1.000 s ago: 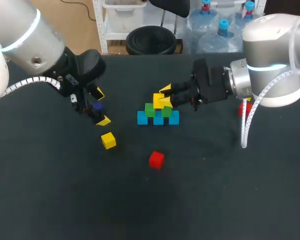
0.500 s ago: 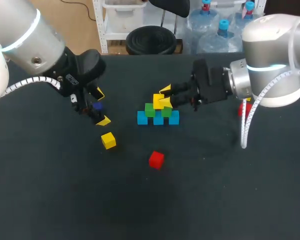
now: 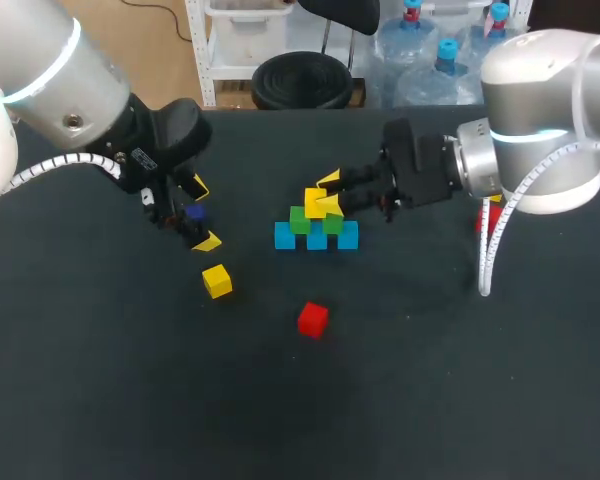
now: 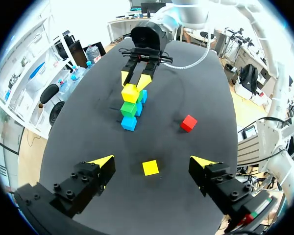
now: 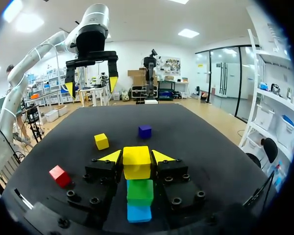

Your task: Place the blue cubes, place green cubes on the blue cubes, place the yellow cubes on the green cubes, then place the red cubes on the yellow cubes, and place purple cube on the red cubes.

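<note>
Head view: the black table (image 3: 430, 390) fills most of the frame. Our left arm (image 3: 50, 80) enters from the upper left corner and our right arm (image 3: 540, 120) from the upper right.

The right gripper (image 3: 330, 194) reaches in sideways to just above the middle of the frame. It is clenched on the held yellow cube (image 3: 317, 204), with a yellow tip pressed to each side; the right wrist view shows the same grasp, the cube squarely between the fingers. The left gripper (image 3: 202, 214) hangs at the left of the frame, released, its fingers spread wide.

The stack stands in the middle of the frame. Three blue cubes (image 3: 317, 238) lie in a slightly spaced row on the table, two green cubes (image 3: 300, 219) sit side by side on them, and the held yellow cube is on top of the green pair.

In the head view the purple cube (image 3: 194, 212) appears between the left gripper's spread tips. From the right wrist view we see that it lies on the table, with that gripper hanging above it and apart from it.

A loose yellow cube (image 3: 217, 281) lies on the table just below the left gripper, left of the stack and apart from it. In the left wrist view it lies ahead of the gripper, between the lines of the open fingers. A red cube (image 3: 313, 320) lies alone below the stack, near the frame's middle. A second red cube (image 3: 488, 218) shows at the right, partly hidden behind the right arm's cable.
</note>
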Controlling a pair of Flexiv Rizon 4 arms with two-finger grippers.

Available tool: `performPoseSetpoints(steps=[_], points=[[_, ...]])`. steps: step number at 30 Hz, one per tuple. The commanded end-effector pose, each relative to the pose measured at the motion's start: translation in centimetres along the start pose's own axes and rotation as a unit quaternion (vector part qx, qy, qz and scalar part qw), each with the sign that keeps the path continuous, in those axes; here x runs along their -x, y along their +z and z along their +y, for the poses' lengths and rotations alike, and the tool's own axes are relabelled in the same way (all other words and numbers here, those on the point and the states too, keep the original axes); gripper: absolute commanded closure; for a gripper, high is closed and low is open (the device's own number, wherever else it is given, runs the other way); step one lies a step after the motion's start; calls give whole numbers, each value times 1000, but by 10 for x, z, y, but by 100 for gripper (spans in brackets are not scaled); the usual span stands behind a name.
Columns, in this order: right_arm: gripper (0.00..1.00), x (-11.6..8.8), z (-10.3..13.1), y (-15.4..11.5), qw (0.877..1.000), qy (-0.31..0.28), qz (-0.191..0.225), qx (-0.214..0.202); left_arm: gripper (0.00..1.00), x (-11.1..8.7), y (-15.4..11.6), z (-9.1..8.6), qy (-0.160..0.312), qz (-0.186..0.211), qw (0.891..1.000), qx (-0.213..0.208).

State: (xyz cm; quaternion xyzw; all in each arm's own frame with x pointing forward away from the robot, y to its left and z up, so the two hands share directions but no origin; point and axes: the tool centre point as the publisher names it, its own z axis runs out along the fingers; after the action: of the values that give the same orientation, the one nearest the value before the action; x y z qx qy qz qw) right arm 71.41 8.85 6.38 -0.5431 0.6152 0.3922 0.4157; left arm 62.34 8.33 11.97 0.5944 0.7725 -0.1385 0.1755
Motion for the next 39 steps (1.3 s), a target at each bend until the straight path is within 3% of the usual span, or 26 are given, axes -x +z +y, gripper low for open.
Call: performPoseSetpoints(steps=[1,39], points=[[100,-1,-2,1,1000,0,-1,1,0,0,0,0,0,1,1000,0],[100,-4,-7,1,1000,5,2,2,0,0,0,0,0,1,1000,0]])
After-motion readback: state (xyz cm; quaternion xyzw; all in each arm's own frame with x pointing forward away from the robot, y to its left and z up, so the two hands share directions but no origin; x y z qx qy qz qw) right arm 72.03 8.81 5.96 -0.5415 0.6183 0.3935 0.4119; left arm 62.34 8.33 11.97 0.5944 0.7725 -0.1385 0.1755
